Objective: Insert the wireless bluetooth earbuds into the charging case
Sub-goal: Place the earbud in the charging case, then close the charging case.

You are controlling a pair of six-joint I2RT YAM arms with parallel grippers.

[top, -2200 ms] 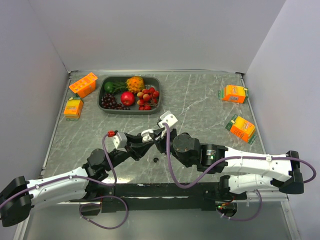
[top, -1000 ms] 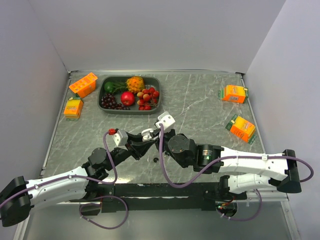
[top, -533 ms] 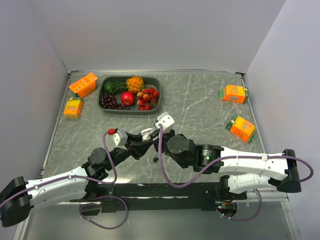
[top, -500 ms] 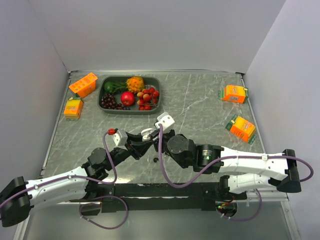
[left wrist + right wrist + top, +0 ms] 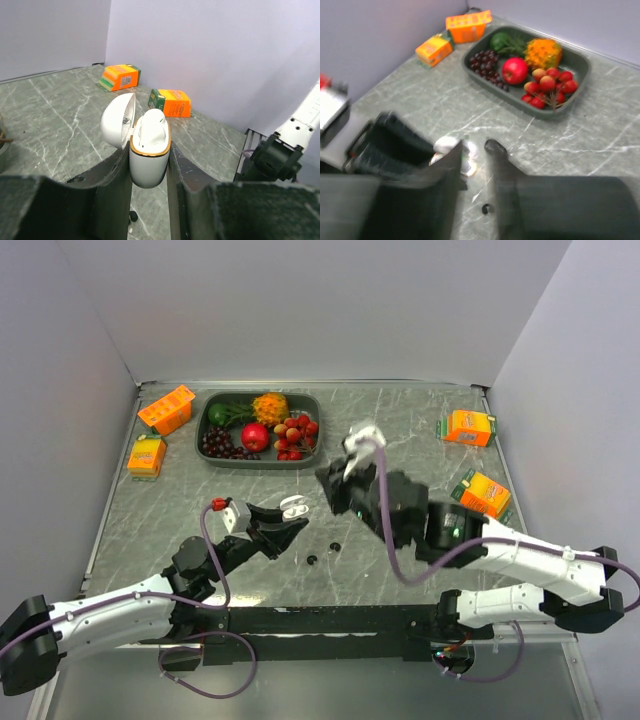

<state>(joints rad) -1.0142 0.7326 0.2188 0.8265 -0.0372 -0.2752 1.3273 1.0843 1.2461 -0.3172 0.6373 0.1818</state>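
— Right gripper has pulled up and away from the case. Its jaws are slightly parted, with nothing visible between them.
— And the left gripper?
— Clamped tight on the open charging case, with no earbud seated inside. Two black earbuds lie on the table nearby. I'd keep the case upright and steady for the next insert.
— The tray?
— Fruit only.

a robot lab cell: plain walls box in a marble-look table with two bolted arms.
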